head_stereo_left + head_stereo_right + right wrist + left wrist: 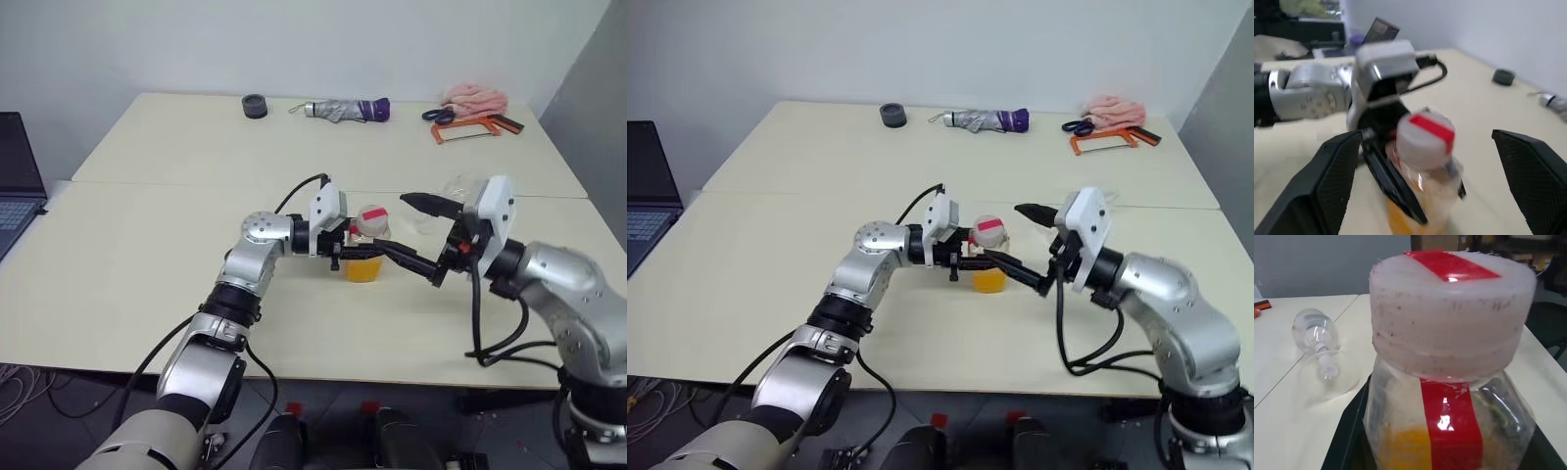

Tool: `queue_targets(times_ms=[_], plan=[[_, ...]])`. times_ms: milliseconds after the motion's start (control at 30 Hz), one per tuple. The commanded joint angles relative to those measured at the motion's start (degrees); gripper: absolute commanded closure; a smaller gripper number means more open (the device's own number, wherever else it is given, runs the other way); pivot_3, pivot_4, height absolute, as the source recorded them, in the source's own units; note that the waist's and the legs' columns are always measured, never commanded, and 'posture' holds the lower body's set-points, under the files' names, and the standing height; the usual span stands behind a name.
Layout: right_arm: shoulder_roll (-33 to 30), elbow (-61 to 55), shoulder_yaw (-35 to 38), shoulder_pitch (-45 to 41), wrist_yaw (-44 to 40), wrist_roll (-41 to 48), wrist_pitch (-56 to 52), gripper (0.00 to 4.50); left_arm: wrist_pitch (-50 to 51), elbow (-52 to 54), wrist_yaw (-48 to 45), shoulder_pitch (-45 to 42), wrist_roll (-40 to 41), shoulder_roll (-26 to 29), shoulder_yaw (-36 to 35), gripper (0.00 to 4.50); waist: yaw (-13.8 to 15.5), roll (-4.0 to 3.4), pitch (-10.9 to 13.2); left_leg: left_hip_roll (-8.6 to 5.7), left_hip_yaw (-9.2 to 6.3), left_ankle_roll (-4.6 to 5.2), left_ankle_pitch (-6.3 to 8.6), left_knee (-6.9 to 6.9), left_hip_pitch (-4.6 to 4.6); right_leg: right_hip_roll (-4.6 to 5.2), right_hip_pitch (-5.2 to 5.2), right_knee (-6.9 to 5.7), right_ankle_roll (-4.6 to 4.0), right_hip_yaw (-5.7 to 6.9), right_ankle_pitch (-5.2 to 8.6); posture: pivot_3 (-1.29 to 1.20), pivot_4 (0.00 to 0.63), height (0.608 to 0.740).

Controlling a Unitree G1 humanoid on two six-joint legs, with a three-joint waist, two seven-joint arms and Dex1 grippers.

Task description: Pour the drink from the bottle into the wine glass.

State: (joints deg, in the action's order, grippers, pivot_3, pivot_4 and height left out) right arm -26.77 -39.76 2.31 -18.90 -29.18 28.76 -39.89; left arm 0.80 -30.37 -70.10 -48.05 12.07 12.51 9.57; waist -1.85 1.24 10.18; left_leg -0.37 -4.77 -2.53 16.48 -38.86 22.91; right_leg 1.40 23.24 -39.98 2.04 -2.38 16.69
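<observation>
Clear plastic bottle (366, 250) clamped in left gripper (345, 255).

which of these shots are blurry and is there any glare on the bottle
Right wrist view: motion-blurred, the bottle and left gripper smeared. Left wrist view: mostly sharp, with bright glare spots on the red label strip and cap; the wine glass lying behind is slightly soft. Both eye views: evenly lit, sharp, with soft shadows on the table.

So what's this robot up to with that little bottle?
Its left hand is clamped on a small bottle of orange drink, cap on, held above the table. Its right hand is open beside the cap, not gripping it. The wine glass lies tipped on its side.
</observation>
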Motion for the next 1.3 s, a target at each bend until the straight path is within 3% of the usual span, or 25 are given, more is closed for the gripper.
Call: queue_targets(times_ms=[33,300,600,700,800,900,1133,1300], plan=[[4.91,-3.97,-5.74,0.56,11.15,-5.75,-2.53,0.00,-1.56,-0.56,1.66,-1.90,-0.61,-1.41,0.06,2.73,-0.17,-0.03,-0.01,-0.01,0.04,-0.01,0.00,0.00,-0.04,-0.04,0.01,-0.01,0.00,-0.05,0.00,0.00,0.150,0.740],[8.94,0.09,-10.91,-2.39,18.15,-15.19,-0.26,0.00,-3.39,-3.47,1.19,-3.49,-1.59,-3.39,0.58,2.73,-0.03,-0.03,-0.01,-0.07,0.06,-0.01,-0.01,0.00,-0.06,-0.10,0.01,-0.01,0.00,-0.04,0.00,0.00,0.150,0.740],[12.49,1.12,-11.64,-0.57,17.63,-15.93,1.36,0.00,-4.44,-4.47,0.74,-3.64,-2.14,-3.16,0.27,2.73,-0.08,-0.03,-0.01,-0.08,0.05,-0.01,0.00,0.02,-0.06,-0.12,0.01,0.00,-0.01,-0.02,0.00,0.00,0.150,0.740],[12.90,1.28,-11.61,0.04,16.95,-15.93,1.85,0.59,-4.40,-4.34,0.74,-3.45,-2.16,-2.80,0.18,2.73,-0.08,-0.03,-0.01,-0.07,0.06,-0.01,0.00,0.02,-0.06,-0.11,0.01,0.00,-0.01,-0.03,0.00,0.00,0.150,0.740],[12.84,1.55,-11.44,0.29,15.32,-15.17,2.83,1.59,-4.27,-4.09,0.73,-3.32,-2.06,-2.60,0.16,2.73,-0.09,-0.03,-0.02,-0.08,0.06,0.00,0.00,0.02,-0.06,-0.12,0.01,0.00,-0.01,-0.02,0.00,0.00,0.150,0.740],[11.26,3.24,-10.66,-0.21,9.80,-12.44,5.26,2.60,-3.98,-4.04,0.45,-3.32,-1.92,-2.44,0.21,2.73,-0.08,-0.03,-0.01,-0.08,0.06,0.00,0.00,0.02,-0.07,-0.12,0.01,0.00,-0.01,-0.02,0.00,0.00,0.150,0.740],[-4.23,18.16,-11.31,-12.25,-19.32,-6.45,10.01,2.64,-2.23,-2.18,-5.89,-2.99,-0.02,-0.90,0.76,2.74,-0.49,-0.04,0.00,-0.08,0.13,0.00,0.00,0.03,-0.13,-0.22,-0.03,0.01,-0.01,-0.01,0.00,0.00,0.150,0.740],[-9.60,27.38,-10.04,-17.39,-30.23,-2.88,8.74,2.64,0.88,0.68,-11.02,-2.46,1.86,0.67,0.69,2.76,-0.53,-0.05,0.01,-0.05,0.12,0.01,0.00,0.05,-0.10,-0.25,-0.04,0.03,-0.03,0.07,0.00,0.00,0.150,0.740]])
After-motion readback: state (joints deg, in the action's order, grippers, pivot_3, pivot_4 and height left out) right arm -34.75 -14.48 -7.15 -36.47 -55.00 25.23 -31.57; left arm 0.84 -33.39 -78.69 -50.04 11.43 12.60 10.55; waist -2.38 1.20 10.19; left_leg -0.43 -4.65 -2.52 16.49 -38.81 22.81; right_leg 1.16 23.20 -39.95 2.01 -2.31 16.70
